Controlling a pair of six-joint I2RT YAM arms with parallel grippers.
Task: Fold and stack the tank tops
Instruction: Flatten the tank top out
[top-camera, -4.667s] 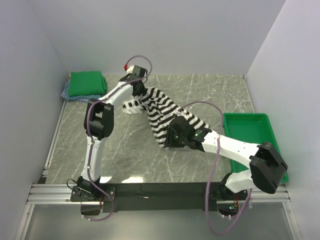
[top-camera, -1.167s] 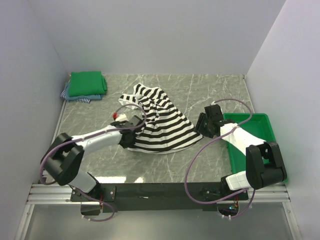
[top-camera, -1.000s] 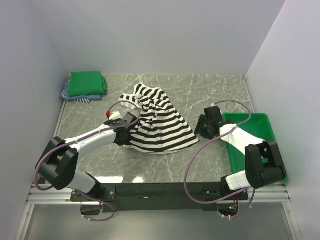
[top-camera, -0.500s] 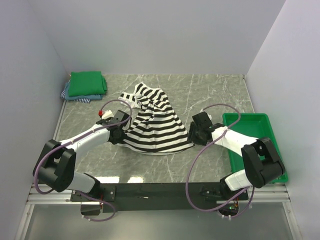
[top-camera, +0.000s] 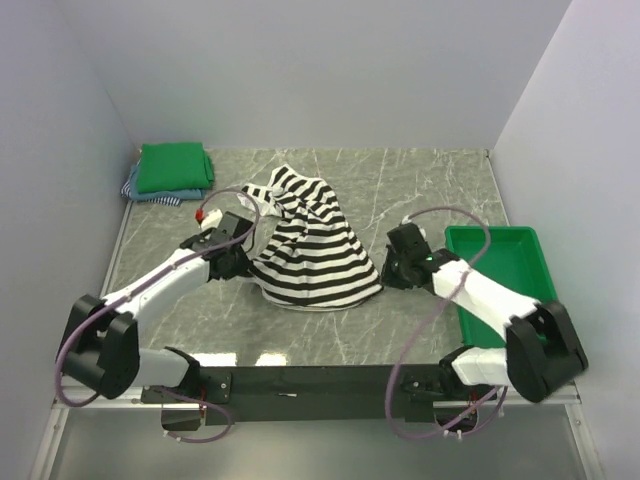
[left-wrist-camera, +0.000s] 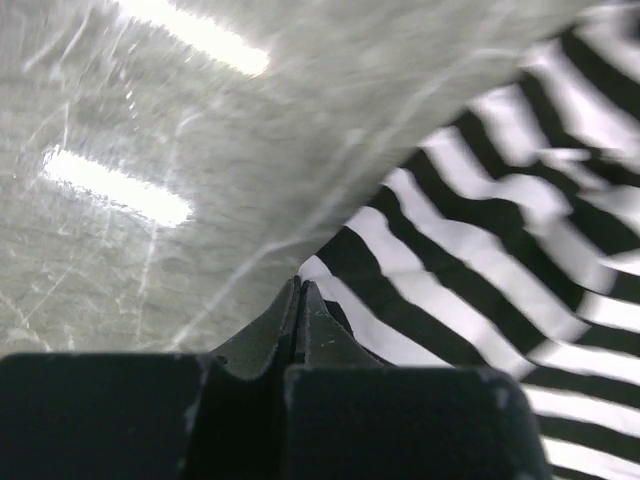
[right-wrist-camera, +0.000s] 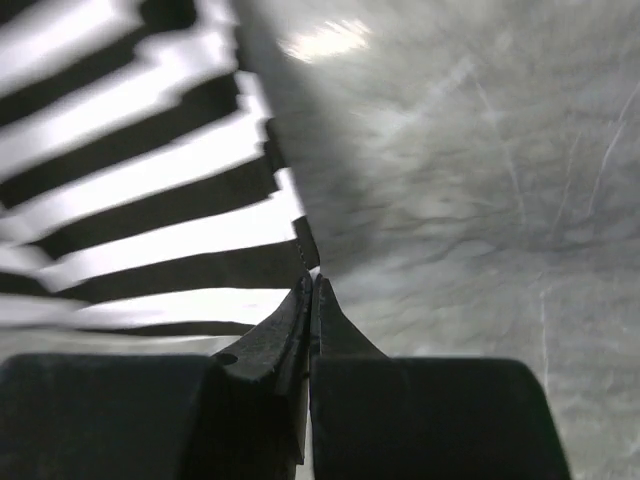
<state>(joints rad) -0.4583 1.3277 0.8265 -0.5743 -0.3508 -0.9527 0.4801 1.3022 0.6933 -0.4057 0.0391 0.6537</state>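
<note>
Grey marbled table (top-camera: 430, 190), plain pale walls on three sides. I have one overhead view and both wrist cameras.

**Step in hand:** spreading the striped tank top (top-camera: 312, 250) ahead of the fold. It lies mid-table, strap end toward the back wall and hem toward the arm bases, and it is rumpled around the straps.
- The left gripper (top-camera: 244, 267) sits at the hem's left corner and the right gripper (top-camera: 390, 272) at its right corner.
- Left wrist view: jaws pressed together with no gap showing, and the striped corner runs right into the tips. I read that as a pinch on the fabric.
- Right wrist view: much the same, jaws closed with the hem edge caught at the tips.
- The cloth near both tips throws a shadow on the table, so I judge the hem to be raised a little.

**Next move (my judgement):** draw the two corners apart and toward the bases to take out the slack, lay the hem flat, then fold.
- This calls for even tension on both sides.
- A pinch this close to the edge could slip.
- The bunched strap end will want smoothing.

**Count:**
- Striped tank top: 1, unfolded, not yet on the stack.
- Green top (top-camera: 175, 165): 1, folded, back-left corner.
- Blue folded piece (top-camera: 150, 194): under the green top with only its edge showing. At least 1; I cannot tell if there are more.
- Green tray (top-camera: 497, 232): 1, at the table's right side, beside the right arm.
- Arms: 2.
</note>
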